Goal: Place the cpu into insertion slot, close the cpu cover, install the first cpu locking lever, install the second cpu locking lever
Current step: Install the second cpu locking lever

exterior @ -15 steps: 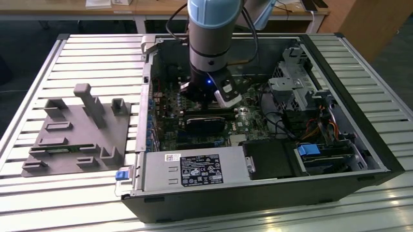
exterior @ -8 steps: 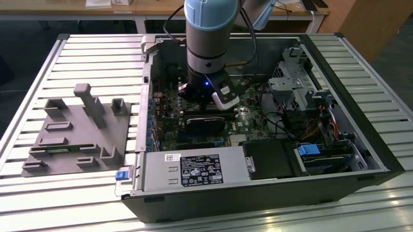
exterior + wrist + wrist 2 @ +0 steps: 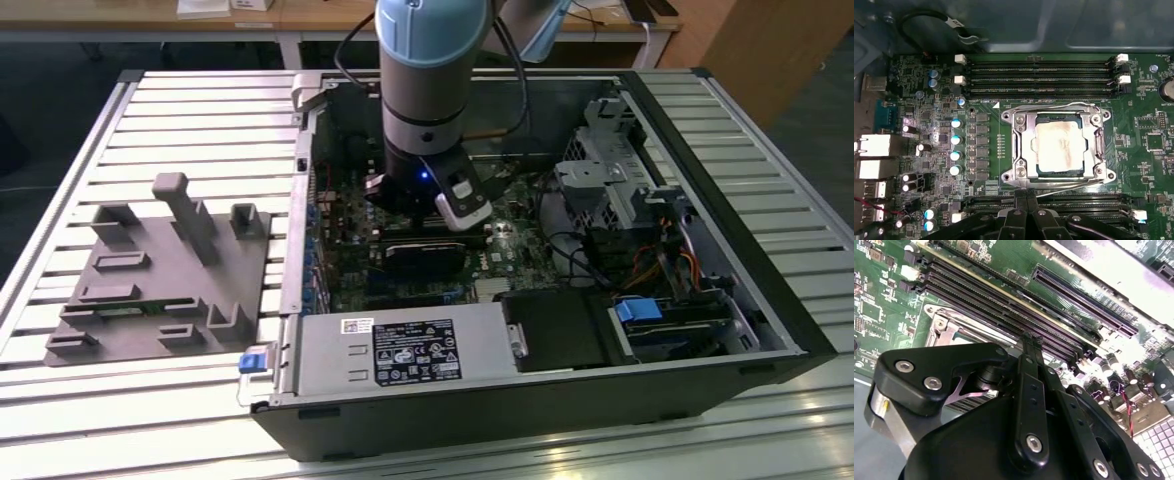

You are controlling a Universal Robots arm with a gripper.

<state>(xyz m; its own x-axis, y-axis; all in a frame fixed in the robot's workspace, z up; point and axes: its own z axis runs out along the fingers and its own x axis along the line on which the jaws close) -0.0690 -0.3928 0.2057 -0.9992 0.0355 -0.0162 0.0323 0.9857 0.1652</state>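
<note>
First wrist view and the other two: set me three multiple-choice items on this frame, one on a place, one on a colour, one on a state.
1. Where does the cpu lie?
A. On the grey fixture outside the case
B. In the socket under the cover
C. On the power supply

2. What colour is the circuit board?
A. Green
B. Red
C. Blue

3. How does the cover stand?
A. Raised upright
B. Taken off and laid aside
C. Down flat over the socket

Key: 1 B, the first wrist view shows the cpu through the window of the cover. 2 A, the board is green in both wrist views. 3 C, the frame lies flat around the chip, with thin wire levers along its edges; the tool is just beside the socket.
</note>
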